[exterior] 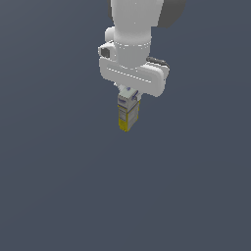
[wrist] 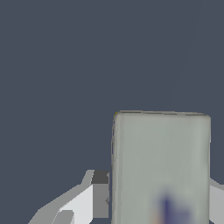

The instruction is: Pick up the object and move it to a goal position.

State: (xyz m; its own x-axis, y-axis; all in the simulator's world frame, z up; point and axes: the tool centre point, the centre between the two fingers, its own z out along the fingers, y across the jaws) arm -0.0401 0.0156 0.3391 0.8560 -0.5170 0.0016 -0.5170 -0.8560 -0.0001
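Note:
The object [exterior: 127,112] is a small upright carton, white-grey with printed labels and a yellow lower end. It hangs below the white arm's hand in the exterior view, off any surface. My gripper [exterior: 129,98] is shut on its upper part, and the fingers are mostly hidden behind the carton and the hand. In the wrist view the object [wrist: 161,166] fills the near part of the picture as a pale grey face, with one finger [wrist: 99,194] pressed against its side and the other finger's edge [wrist: 216,201] just showing on the opposite side.
A plain dark grey-blue ground [exterior: 59,186] lies all around and below. The arm's white wrist and links [exterior: 130,44] rise above the carton out of the frame.

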